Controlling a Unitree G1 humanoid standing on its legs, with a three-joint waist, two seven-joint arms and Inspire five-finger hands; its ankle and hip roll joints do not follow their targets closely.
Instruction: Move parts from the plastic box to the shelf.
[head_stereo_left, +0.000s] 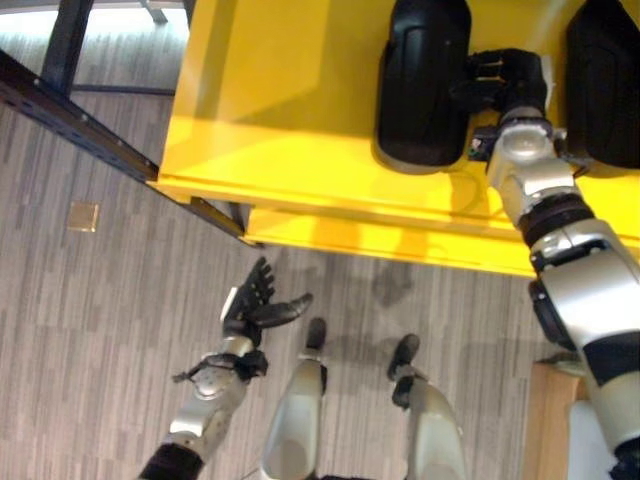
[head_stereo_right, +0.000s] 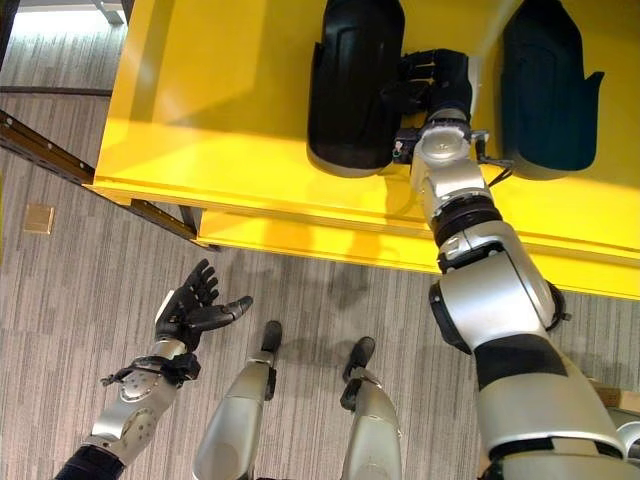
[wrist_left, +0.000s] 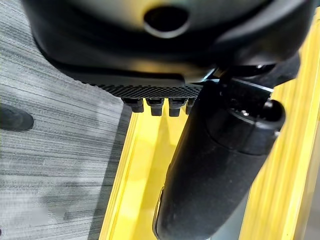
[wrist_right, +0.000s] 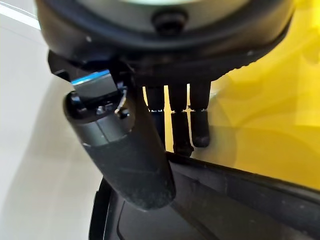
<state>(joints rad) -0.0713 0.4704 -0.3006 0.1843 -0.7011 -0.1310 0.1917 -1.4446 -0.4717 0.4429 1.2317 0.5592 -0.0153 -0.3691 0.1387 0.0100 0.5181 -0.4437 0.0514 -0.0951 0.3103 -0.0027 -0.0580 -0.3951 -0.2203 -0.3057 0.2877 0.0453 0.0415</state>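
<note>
Two black moulded parts lie on the yellow shelf (head_stereo_left: 270, 100): one (head_stereo_left: 420, 90) near the middle, another (head_stereo_left: 605, 80) at the right edge of the view. My right hand (head_stereo_right: 440, 80) is over the shelf between them, against the right side of the middle part (head_stereo_right: 355, 90). In the right wrist view its fingers (wrist_right: 182, 125) are bent towards the thumb on the yellow side of that part's rim (wrist_right: 225, 205), and its thumb (wrist_right: 125, 150) closes on the rim from the other side. My left hand (head_stereo_left: 260, 305) hangs low over the floor, open, holding nothing.
A lower yellow ledge (head_stereo_left: 380, 240) juts out under the shelf's front edge. A dark metal frame beam (head_stereo_left: 70, 120) runs diagonally at the left. A small tan square (head_stereo_left: 83, 216) lies on the grey floor. A light wooden edge (head_stereo_left: 555, 420) stands at lower right.
</note>
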